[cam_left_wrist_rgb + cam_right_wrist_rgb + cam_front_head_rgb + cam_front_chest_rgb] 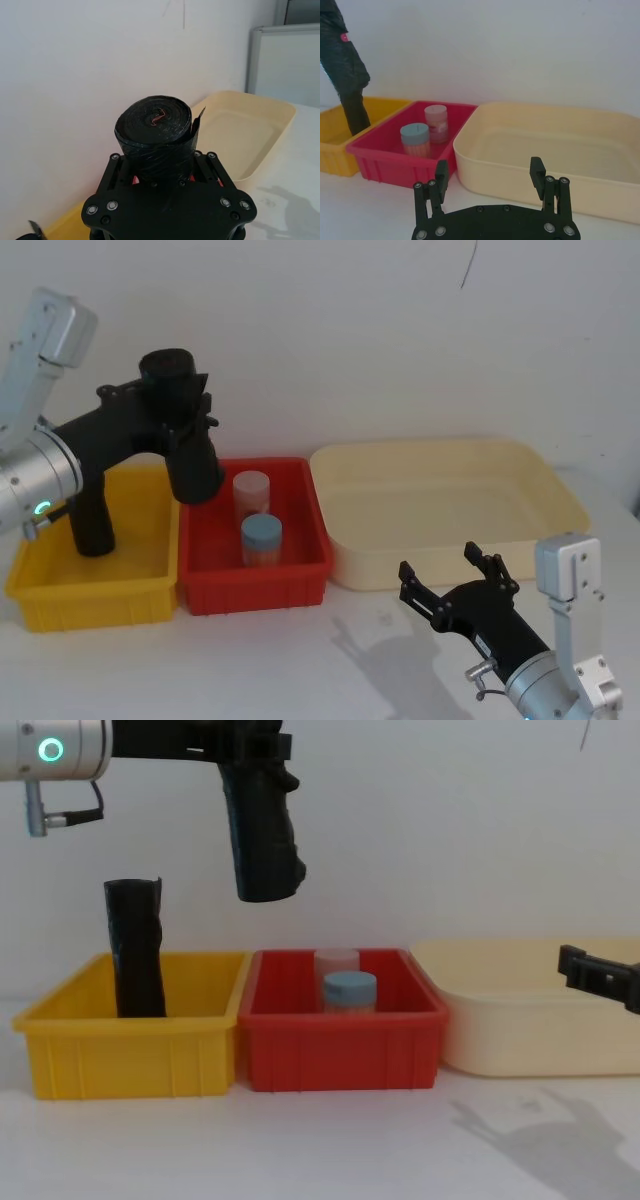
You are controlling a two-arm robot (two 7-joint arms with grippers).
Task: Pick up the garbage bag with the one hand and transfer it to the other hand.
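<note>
Three bins stand in a row on the tabletop (250,670). The red bin (255,590) is in the middle, with a yellow bin (90,600) touching its left wall and a cream bin (345,560) just beside its right wall.

The left end effector (178,405) is raised above and to the left of the red bin. Its fingers are clamped around the upper part of the bag (195,465). The bag hangs nearly upright in the air, and its lower end is over the red bin's left rim. In the chest view that end is well clear of the rim.

Inside the red bin stand a pink-capped jar (251,490) and, in front of it, a blue-capped jar (262,538). A slim roll (90,525) stands upright in the yellow bin, left of the red bin.

The right end effector (438,561) sits low over the tabletop, to the right of the red bin and in front of the cream bin. Its fingers are spread wide, and it is well apart from the bag.
</note>
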